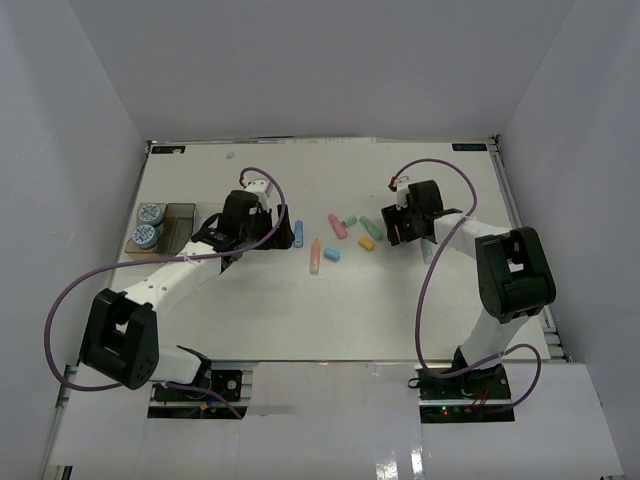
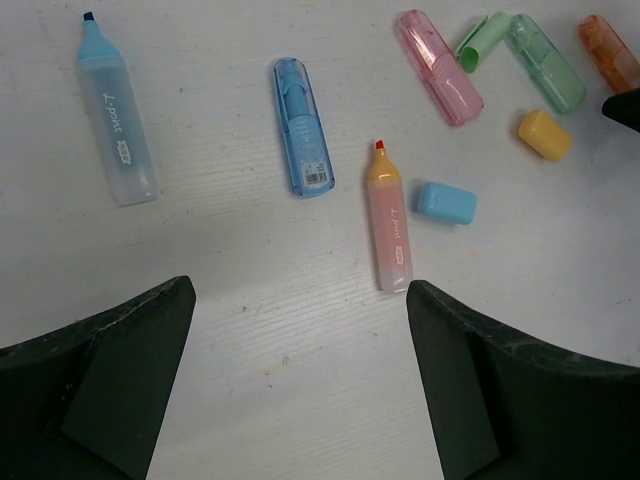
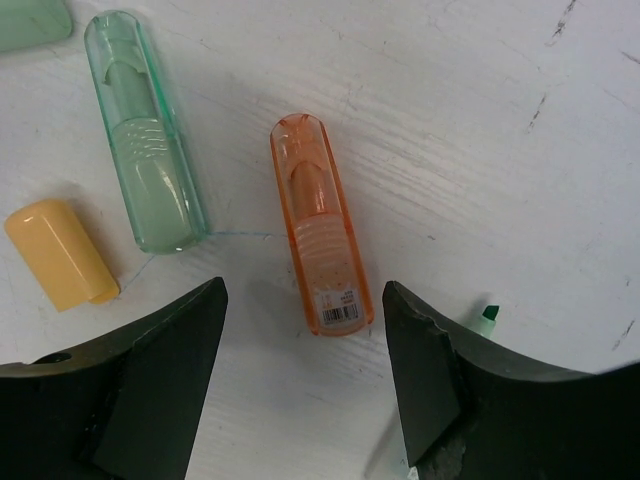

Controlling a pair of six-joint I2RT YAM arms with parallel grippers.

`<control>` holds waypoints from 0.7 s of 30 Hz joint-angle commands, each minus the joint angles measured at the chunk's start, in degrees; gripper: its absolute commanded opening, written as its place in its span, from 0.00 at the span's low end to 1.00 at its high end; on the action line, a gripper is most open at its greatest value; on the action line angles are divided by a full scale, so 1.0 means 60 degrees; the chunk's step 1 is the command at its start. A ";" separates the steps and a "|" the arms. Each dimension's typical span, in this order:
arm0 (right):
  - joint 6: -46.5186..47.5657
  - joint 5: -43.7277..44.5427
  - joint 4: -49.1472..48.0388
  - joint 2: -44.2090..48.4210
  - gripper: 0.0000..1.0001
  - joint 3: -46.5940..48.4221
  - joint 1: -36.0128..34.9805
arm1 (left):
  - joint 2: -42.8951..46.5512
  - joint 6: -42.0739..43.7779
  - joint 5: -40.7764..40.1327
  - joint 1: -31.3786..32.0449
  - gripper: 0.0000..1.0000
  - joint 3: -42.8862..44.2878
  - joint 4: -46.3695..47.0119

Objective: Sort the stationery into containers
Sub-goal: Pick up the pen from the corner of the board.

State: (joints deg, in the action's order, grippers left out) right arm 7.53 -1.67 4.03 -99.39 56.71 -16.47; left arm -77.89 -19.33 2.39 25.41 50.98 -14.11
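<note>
1. We see the right gripper [image 3: 302, 300] with its jaws apart, holding nothing.
2. The orange piece [image 3: 320, 225] lies on the table [image 3: 500, 120]. Its near end sits between the two fingers and touches neither.
3. The left gripper [image 2: 300, 290] is wide apart too. The pink highlighter [image 2: 388, 225] lies just ahead, near one finger.

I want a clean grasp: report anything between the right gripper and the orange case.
Nothing visible does. The orange case lies with its near end between the fingers of the open right gripper. The green case and yellow cap lie to one side, apart from it.
</note>
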 commanded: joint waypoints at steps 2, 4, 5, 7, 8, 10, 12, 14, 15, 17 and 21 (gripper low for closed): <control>0.0327 -0.0102 -0.0321 -0.0280 0.70 0.0276 0.0079 | 0.0427 -0.0088 0.0229 -0.0016 0.98 -0.0089 0.0110; 0.0385 -0.0073 -0.0335 -0.0367 0.66 0.0202 0.0079 | 0.0457 -0.0161 0.0450 -0.0016 0.98 -0.0089 0.0183; 0.0400 -0.0044 -0.0321 -0.0455 0.65 0.0202 0.0093 | 0.0486 -0.0249 0.0654 -0.0016 0.98 -0.0074 0.0183; 0.0444 0.0015 -0.0248 -0.0514 0.60 0.0202 0.0108 | 0.0544 -0.0381 0.0802 -0.0016 0.98 -0.0059 0.0198; 0.0444 0.0030 -0.0233 -0.0500 0.56 0.0173 0.0094 | 0.0588 -0.0454 0.0860 -0.0016 0.98 -0.0074 0.0184; 0.0444 0.0001 -0.0276 -0.0427 0.48 0.0027 0.0094 | 0.0735 -0.0776 0.1240 -0.0016 0.98 -0.0074 0.0213; 0.0415 0.0029 -0.0277 -0.0193 0.38 -0.0090 0.0093 | 0.0852 -0.1170 0.1751 -0.0016 0.98 -0.0045 0.0213; 0.0284 0.0103 -0.0320 0.0215 0.33 -0.0309 0.0093 | 0.0998 -0.1479 0.2031 -0.0016 0.98 -0.0001 0.0257; 0.0211 0.0088 -0.0364 0.0392 0.33 -0.0398 0.0079 | 0.1028 -0.1640 0.2149 -0.0016 0.98 0.0043 0.0271; -0.0066 0.0001 -0.0437 0.1065 0.31 -0.0631 0.0006 | 0.1057 -0.2167 0.2486 0.0057 0.98 0.0189 0.0374; -0.0623 -0.0087 -0.0845 0.2471 0.30 -0.1158 -0.0535 | 0.1028 -0.3031 0.2561 0.0495 0.98 0.0453 0.0943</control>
State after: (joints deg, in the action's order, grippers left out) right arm 6.90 -1.48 2.92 -91.35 50.85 -17.39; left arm -73.56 -32.10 14.92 26.48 51.27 -12.19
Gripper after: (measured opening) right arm 0.363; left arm 0.979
